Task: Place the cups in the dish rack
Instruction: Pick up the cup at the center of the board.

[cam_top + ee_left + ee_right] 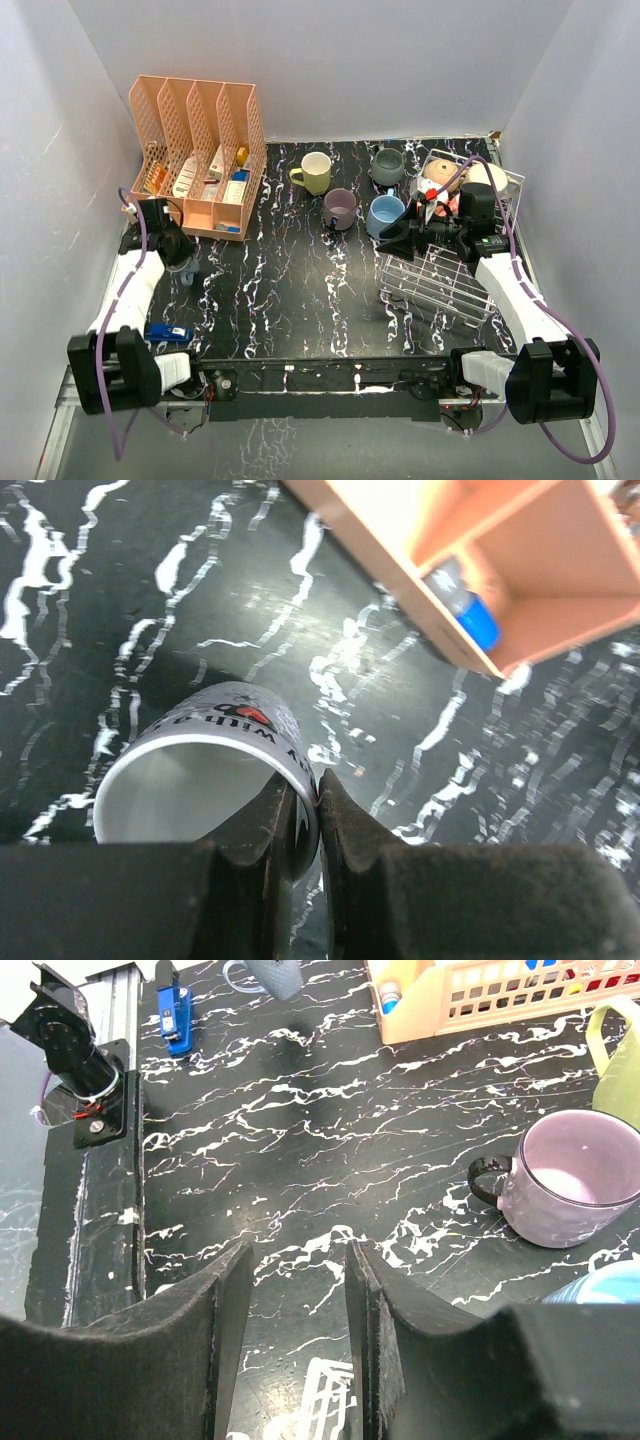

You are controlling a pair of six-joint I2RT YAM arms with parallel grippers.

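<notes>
Hold left gripper (318,810) pinched shut on the wall of the grey printed mug (215,715) near the peach organizer (520,540) at the left of the table (300,300), lift it clear, then carry right toward the dish rack (440,285), steering past the part-open, empty right gripper (298,1260).

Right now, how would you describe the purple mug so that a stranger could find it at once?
Start at the wire dish rack on the right of the black marbled table. Left of it, the mauve mug stands between the yellow-green mug and the light blue mug, nearest the table's middle. It alone is purple, with a dark handle.
</notes>
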